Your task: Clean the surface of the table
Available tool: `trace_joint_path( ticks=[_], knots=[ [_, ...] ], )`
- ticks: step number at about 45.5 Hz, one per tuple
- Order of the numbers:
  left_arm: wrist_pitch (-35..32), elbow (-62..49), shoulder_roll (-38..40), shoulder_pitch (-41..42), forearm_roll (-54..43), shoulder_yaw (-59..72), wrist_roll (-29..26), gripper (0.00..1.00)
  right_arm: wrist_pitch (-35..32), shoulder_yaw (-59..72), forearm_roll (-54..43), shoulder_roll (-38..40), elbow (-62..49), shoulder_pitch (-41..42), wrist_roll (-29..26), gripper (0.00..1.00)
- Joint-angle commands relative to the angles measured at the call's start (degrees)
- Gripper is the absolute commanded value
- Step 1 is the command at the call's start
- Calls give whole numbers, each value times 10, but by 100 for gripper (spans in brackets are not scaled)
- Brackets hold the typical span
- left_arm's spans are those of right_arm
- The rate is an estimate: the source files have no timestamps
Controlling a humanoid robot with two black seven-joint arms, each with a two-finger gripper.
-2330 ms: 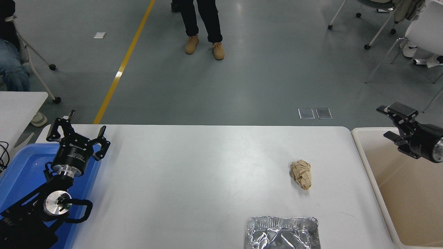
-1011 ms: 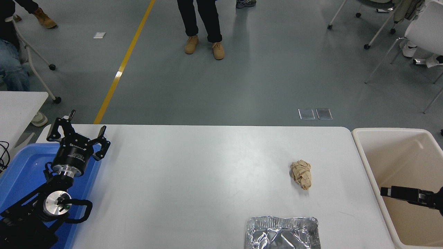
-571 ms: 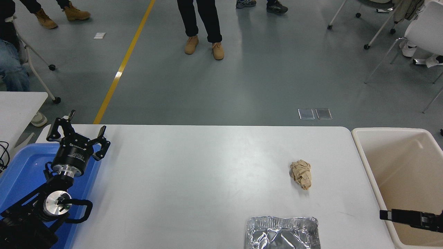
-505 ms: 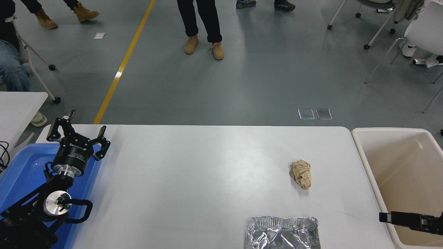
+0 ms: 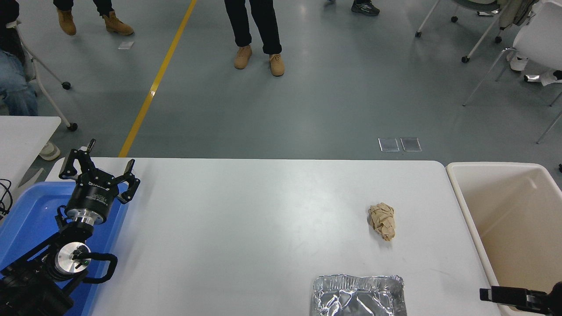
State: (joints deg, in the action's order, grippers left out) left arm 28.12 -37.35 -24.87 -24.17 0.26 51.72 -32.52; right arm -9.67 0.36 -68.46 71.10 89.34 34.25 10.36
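At table's 4 o'clock edge: my right gripper (image 5: 485, 294) | finger spread indeterminable, nothing visibly held | advisable: approach crumpled paper (image 5: 382, 220) from above, then bin (image 5: 465, 199) at 3 o'clock | left gripper (image 5: 97, 169) parked at 9 o'clock, fingers spread, empty.

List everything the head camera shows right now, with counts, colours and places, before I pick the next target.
table surface: 1, white, fills the centre
crumpled paper ball: 1, tan, on the table's right part
foil tray: 1, silver, at the table's near edge, cut off by the frame
bin: 1, beige, beside the table's right end
tub: 1, blue, at the table's left end
small table: 1, white, left edge
people's legs: several, on the grey floor beyond
left gripper: black, open, parked over the blue tub
right gripper: black, lower right corner, over the bin's near rim
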Motion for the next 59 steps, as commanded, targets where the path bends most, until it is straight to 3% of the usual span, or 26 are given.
trace_joint_path(
  ticks=[1,20,46,59],
  knots=[
    [0,0,0,0,0,0,0,99,2,0,8,-41,18,-2,-11,98],
    [0,0,0,0,0,0,0,99,0,2,39,-83,7,56,-12,98],
    [0,0,0,0,0,0,0,99,4,44,54,-199,-86,36,-17,98],
    [0,0,0,0,0,0,0,99,8,44,53,-207,-107,20,-17,98]
  ],
)
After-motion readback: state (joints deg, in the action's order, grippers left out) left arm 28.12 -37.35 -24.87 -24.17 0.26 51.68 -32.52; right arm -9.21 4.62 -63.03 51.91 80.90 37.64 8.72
